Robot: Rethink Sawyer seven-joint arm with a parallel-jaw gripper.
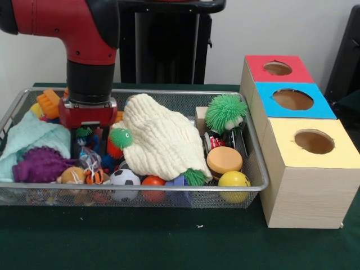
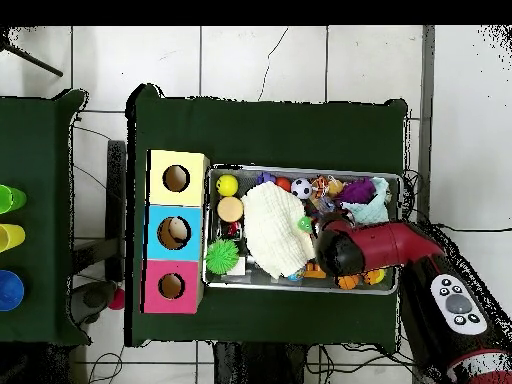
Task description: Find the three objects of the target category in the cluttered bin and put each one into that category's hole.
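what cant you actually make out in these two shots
- Gripper fingers: front view, sunk among the toys; overhead view, covered by the arm.
- Whatever lies under the cream cloth: hidden in both views.
- Inside the three box holes, e.g. the yellow box: only partly in view.

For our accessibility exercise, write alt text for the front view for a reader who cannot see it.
A red and black robot arm reaches down into a wire mesh bin crammed with toys, a cream cloth draped over the middle. Right of the bin stand three wooden boxes with round holes, topped red, blue and yellow.
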